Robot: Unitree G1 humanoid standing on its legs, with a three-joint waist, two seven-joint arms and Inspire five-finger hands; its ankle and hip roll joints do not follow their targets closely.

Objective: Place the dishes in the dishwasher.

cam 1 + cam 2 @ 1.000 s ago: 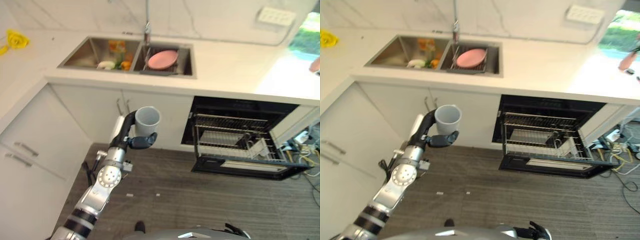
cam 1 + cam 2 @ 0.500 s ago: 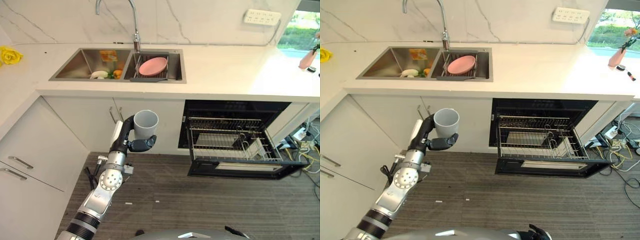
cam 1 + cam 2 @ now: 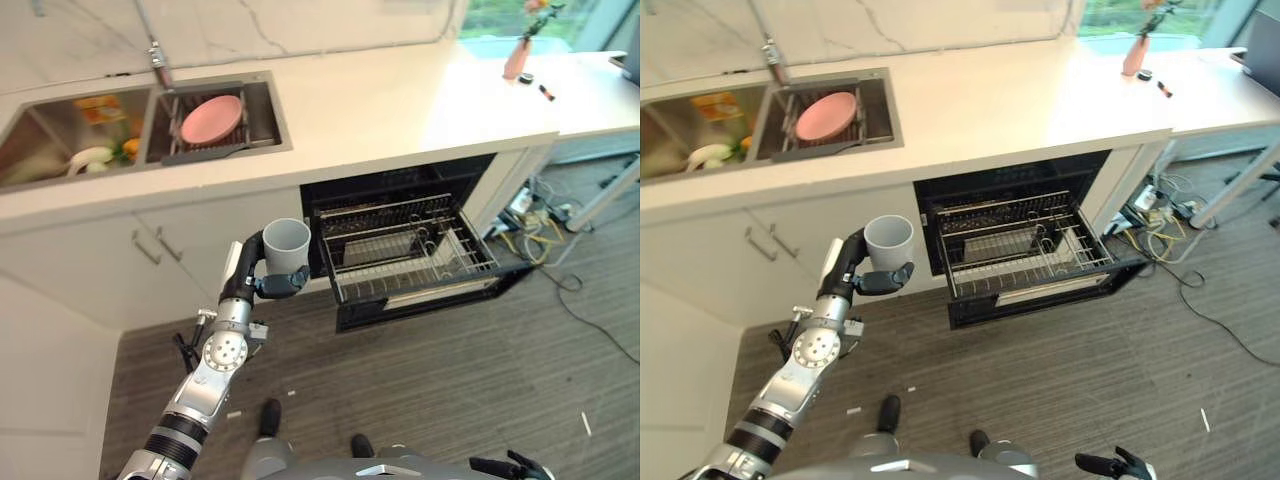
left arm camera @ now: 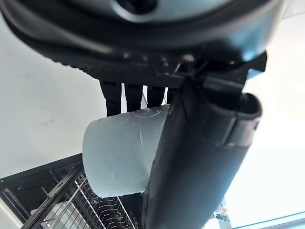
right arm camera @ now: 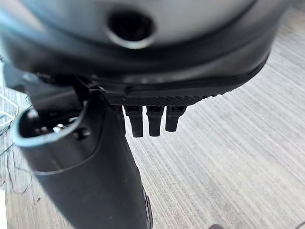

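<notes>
My left hand point(image 3: 248, 276) is shut on a light grey cup point(image 3: 287, 245), held upright at cabinet height just left of the open dishwasher point(image 3: 400, 190). The left wrist view shows the cup point(image 4: 119, 157) clamped between the thumb point(image 4: 200, 162) and the fingers behind it. The dishwasher's wire rack point(image 3: 405, 245) is pulled out, with a few items inside. A pink plate point(image 3: 212, 118) stands in a rack in the right sink basin. Low at the picture's edge, my right hand point(image 3: 1118, 466) hangs over the floor with relaxed fingers point(image 5: 147, 119).
The left sink basin point(image 3: 60, 140) holds some vegetables and an orange packet. A white counter point(image 3: 400, 95) runs above the dishwasher, with a pink vase point(image 3: 515, 60) at its far end. Cables point(image 3: 545, 215) lie on the floor right of the dishwasher. Wooden floor lies in front.
The camera has swung right, so the sink now sits at the left and the dishwasher in the middle. My left hand, still holding the cup, is closer to the dishwasher's left edge.
</notes>
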